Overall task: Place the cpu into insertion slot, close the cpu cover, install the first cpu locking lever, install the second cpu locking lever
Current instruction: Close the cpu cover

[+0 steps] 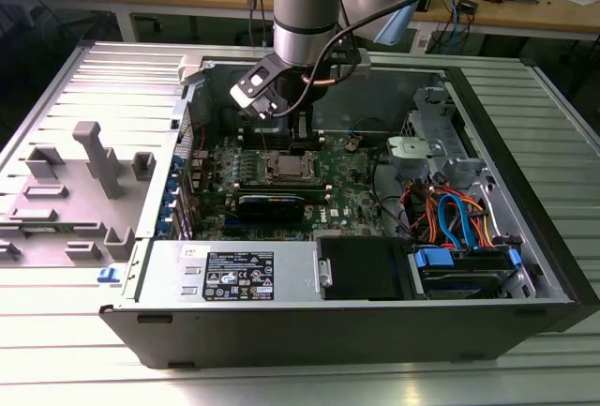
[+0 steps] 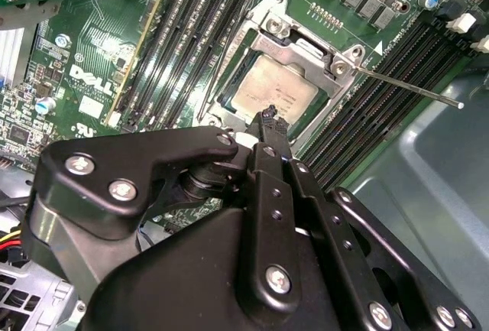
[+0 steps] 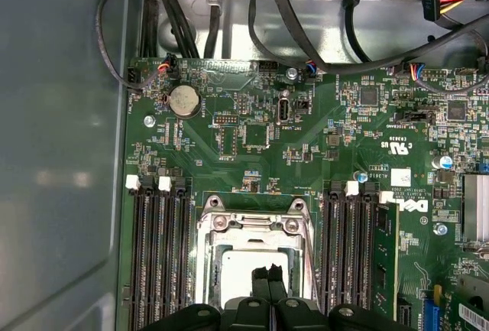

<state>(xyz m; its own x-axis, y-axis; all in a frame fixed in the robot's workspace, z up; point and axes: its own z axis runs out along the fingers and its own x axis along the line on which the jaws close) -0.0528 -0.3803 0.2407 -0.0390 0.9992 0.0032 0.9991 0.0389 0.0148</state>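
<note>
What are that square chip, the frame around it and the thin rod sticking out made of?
The cpu top looks like dull matte metal: pale grey, soft sheen. The cpu cover seems bright stamped steel, glinting at its edges. The locking lever looks like polished steel wire, probably.

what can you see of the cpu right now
In the second wrist view the cpu is a small flat square chip with a dull silvery metal top and faint print. It lies level in the insertion slot on the green motherboard, showing through the window of the silvery cpu cover framing it. The shut tool has its black tips over the chip's edge; whether they touch it cannot be told.
</note>
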